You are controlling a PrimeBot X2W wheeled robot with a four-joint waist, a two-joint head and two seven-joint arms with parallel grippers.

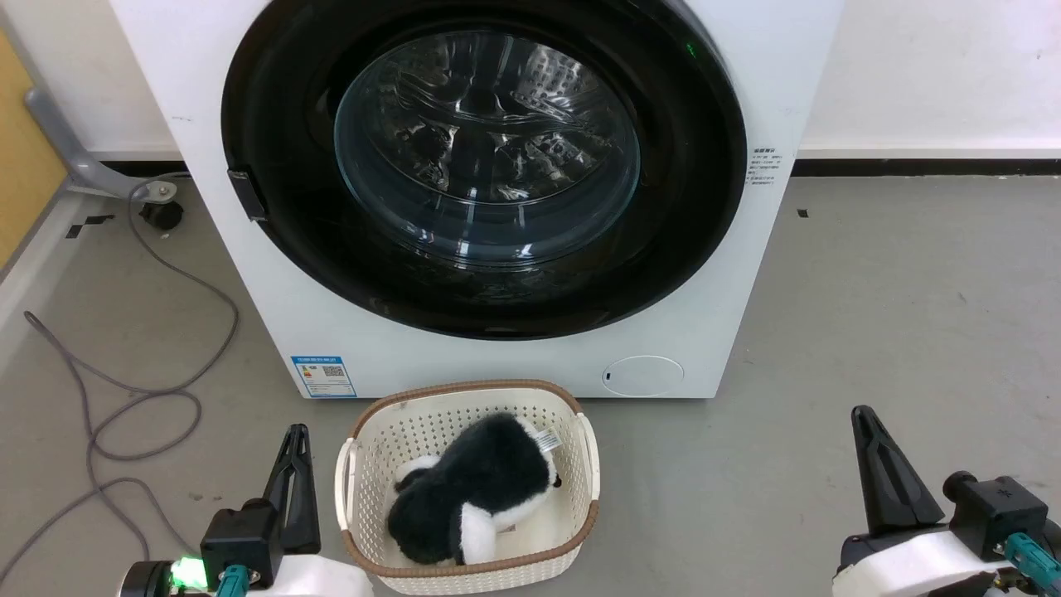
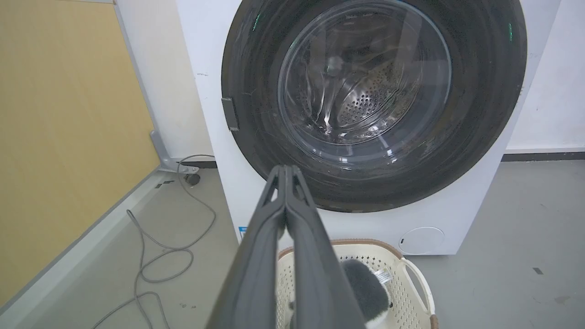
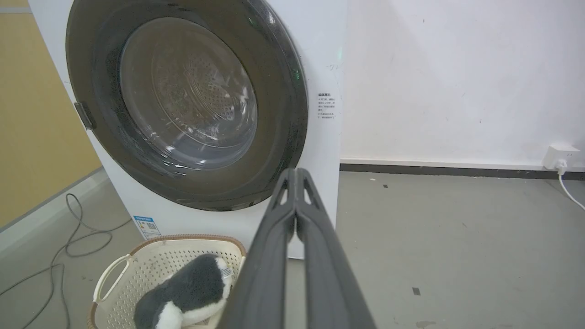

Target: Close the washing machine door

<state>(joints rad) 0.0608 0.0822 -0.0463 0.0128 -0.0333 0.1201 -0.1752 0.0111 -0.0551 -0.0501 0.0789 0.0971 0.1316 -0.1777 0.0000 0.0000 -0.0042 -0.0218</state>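
Observation:
The white washing machine [image 1: 464, 365] stands straight ahead. Its round black door [image 1: 680, 224] with the clear glass bowl window [image 1: 487, 149] lies flat against the front, with a small dark handle at its left rim. In the left wrist view the door [image 2: 480, 114] fills the upper middle. In the right wrist view the door [image 3: 274, 151] sits upper left. My left gripper [image 1: 295, 434] is low at the lower left, shut and holding nothing. My right gripper [image 1: 862, 414] is low at the lower right, also shut with nothing in it. Both are well short of the machine.
A cream perforated basket [image 1: 365, 464] holding a black and white plush toy [image 1: 472, 497] sits on the floor before the machine, between my grippers. A grey cable [image 1: 141, 398] loops on the floor at the left. A wall socket [image 3: 560, 157] with a white cord is far right.

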